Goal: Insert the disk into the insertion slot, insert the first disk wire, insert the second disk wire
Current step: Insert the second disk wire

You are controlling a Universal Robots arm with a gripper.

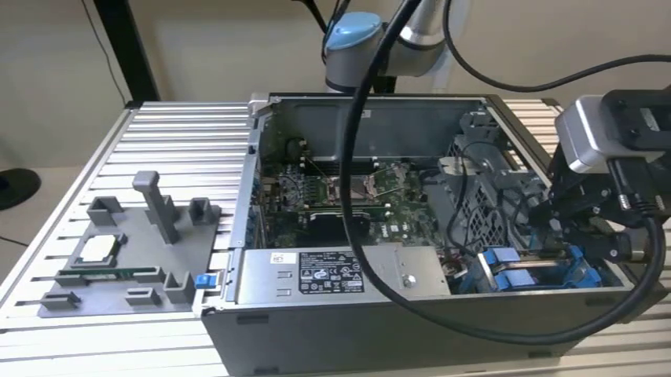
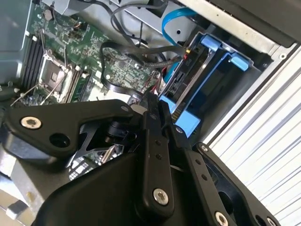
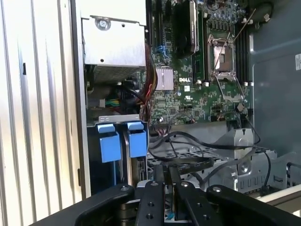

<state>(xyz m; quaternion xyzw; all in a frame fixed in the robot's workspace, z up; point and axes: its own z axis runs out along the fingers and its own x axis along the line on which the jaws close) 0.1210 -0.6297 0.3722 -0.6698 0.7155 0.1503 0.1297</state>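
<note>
Disk (image 3: 126, 155), edge-on between two blue carrier tabs (image 3: 109, 143), sits in the insertion slot (image 3: 94, 160) of one open computer case (image 1: 314, 306), just beside the gripper (image 3: 168, 176), whose two fingers stand nearly together, gripping the end of a black cable.

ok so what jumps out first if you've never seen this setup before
The open computer case on the ribbed metal table, its green motherboard bare. Next, the bright blue drive carriers at the case's corner toward the exterior view's right, with the black gripper hanging right over them. On the exterior view's left lies a grey fixture tray with upright posts.
</note>
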